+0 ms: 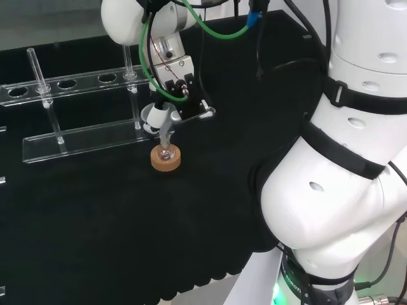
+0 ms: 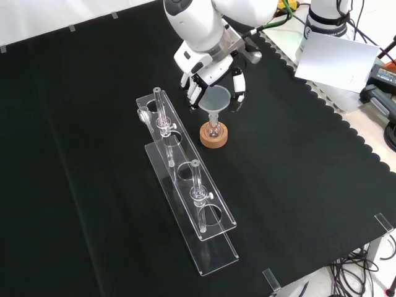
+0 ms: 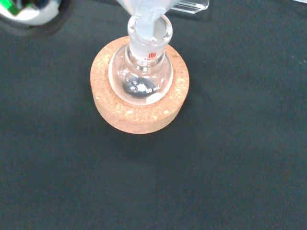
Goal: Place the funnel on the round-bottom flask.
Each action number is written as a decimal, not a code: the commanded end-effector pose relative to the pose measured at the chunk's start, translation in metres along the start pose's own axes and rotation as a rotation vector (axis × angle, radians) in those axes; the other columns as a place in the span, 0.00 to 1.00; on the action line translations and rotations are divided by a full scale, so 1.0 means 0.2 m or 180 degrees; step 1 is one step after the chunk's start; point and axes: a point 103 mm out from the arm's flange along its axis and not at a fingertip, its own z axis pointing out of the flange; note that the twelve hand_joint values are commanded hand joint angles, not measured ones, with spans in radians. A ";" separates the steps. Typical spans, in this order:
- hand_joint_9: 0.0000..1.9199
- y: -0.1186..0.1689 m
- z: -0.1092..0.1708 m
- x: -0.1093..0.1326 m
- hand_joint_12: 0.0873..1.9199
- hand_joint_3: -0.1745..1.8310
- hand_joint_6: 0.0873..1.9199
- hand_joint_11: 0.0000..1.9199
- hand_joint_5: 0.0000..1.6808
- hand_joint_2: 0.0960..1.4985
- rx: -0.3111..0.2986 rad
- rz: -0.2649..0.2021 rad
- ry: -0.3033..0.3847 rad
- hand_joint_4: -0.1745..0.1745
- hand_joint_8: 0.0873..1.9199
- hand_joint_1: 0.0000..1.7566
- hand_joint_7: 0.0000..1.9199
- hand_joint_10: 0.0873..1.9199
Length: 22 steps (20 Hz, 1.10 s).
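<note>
Cork ring [image 3: 140, 96], round-bottom flask [image 3: 142, 72] seated, funnel [image 2: 216, 99] stem in neck, hand [image 2: 210, 77] holding

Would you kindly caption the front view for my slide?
Hand holds the funnel, stem in the flask on its cork ring.

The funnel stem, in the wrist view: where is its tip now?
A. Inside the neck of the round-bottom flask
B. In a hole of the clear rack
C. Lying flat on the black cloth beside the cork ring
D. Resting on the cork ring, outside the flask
A: the wrist view shows the funnel stem entering the open neck of the round-bottom flask, which sits in the cork ring.
</note>
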 end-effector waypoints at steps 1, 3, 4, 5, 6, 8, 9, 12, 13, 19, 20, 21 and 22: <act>0.55 0.00 0.00 0.01 0.64 0.43 0.37 0.34 0.38 0.42 -0.0001 0.0012 -0.0009 0.43 0.40 0.48 0.38 0.27; 0.55 0.00 -0.01 0.02 0.64 0.43 0.37 0.34 0.38 0.42 0.0000 0.0018 -0.0004 0.43 0.40 0.48 0.38 0.27; 0.55 0.00 -0.01 0.02 0.64 0.43 0.37 0.34 0.38 0.42 0.0002 0.0017 -0.0007 0.43 0.40 0.48 0.38 0.27; 0.55 0.00 -0.01 0.02 0.64 0.43 0.37 0.34 0.38 0.42 0.0001 0.0016 -0.0012 0.43 0.40 0.48 0.38 0.27; 0.55 0.00 -0.01 0.02 0.64 0.43 0.37 0.33 0.38 0.42 0.0002 0.0019 -0.0020 0.43 0.40 0.48 0.38 0.27; 0.55 0.00 -0.01 0.02 0.64 0.43 0.37 0.33 0.38 0.42 0.0008 0.0020 -0.0018 0.43 0.40 0.48 0.38 0.27; 0.55 0.00 -0.01 0.01 0.64 0.43 0.37 0.33 0.38 0.42 0.0013 0.0016 -0.0007 0.43 0.40 0.48 0.37 0.27; 0.52 0.00 -0.01 0.02 0.64 0.43 0.37 0.32 0.36 0.42 0.0006 -0.0036 -0.0006 0.42 0.41 0.47 0.35 0.27; 0.51 0.00 -0.01 0.02 0.64 0.43 0.37 0.32 0.36 0.41 0.0011 -0.0027 -0.0004 0.41 0.41 0.47 0.35 0.27; 0.49 -0.01 -0.01 0.02 0.64 0.43 0.36 0.32 0.33 0.41 0.0003 -0.0135 0.0022 0.39 0.41 0.47 0.32 0.27; 0.48 -0.01 -0.01 0.02 0.64 0.43 0.36 0.31 0.32 0.41 0.0010 -0.0108 -0.0004 0.38 0.41 0.46 0.32 0.27; 0.48 -0.01 -0.01 0.02 0.64 0.43 0.36 0.31 0.32 0.41 0.0015 -0.0087 -0.0016 0.38 0.41 0.46 0.32 0.27; 0.48 -0.01 -0.01 0.02 0.65 0.43 0.35 0.31 0.32 0.41 0.0015 -0.0069 -0.0026 0.38 0.41 0.46 0.31 0.27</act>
